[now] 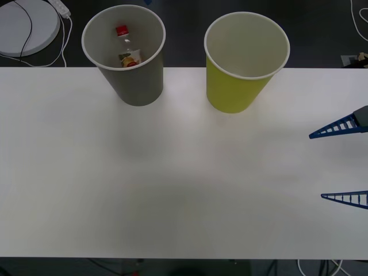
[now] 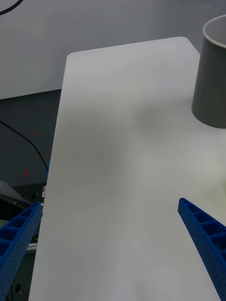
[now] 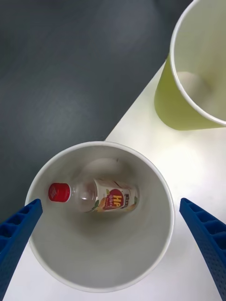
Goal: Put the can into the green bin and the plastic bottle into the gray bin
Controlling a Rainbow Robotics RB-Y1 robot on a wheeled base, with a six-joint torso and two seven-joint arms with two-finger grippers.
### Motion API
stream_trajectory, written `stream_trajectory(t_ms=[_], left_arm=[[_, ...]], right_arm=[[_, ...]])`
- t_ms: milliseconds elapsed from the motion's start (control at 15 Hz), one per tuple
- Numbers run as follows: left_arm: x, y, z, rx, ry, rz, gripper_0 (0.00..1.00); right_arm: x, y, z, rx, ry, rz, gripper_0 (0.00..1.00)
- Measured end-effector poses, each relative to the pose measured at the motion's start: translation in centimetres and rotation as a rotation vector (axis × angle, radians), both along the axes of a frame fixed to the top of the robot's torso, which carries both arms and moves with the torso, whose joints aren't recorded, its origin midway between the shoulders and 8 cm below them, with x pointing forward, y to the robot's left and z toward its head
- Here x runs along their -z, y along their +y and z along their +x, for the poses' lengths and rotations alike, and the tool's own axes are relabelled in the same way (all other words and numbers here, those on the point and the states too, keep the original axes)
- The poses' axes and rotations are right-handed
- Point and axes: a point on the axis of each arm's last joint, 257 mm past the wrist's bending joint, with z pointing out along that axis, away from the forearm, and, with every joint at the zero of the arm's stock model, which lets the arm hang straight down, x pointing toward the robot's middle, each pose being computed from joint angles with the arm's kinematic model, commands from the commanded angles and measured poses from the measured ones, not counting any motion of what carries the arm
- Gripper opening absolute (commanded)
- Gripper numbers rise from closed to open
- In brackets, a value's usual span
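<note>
Plastic bottle (image 3: 94,197) lying on its side at the bottom of the gray bin (image 1: 133,86), red cap (image 3: 59,192) against the wall; label only partly readable. Green bin (image 1: 233,92) standing just beside, its rim cut off in the left wrist view. Left gripper (image 3: 110,249) hovering over the gray bin, fingers spread, holding nothing. Right gripper (image 1: 344,162) idling at the white table's (image 1: 172,184) right edge, splayed wide, arm cropped.
</note>
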Motion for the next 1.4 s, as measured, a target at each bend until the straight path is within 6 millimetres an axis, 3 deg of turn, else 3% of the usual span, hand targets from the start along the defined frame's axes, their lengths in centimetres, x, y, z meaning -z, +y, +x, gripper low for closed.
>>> stream_trajectory(t_ms=[600, 1400], left_arm=[[1.6, 3.1, -1.5, 0.044, -0.016, 0.025, 1.0], [4.8, 9.4, -6.7, 0.113, -0.012, -0.032, 1.0]], right_arm=[[0.0, 0.0, 0.0, 0.0, 0.0, 0.0, 1.0], [0.0, 0.0, 0.0, 0.0, 0.0, 0.0, 1.0]])
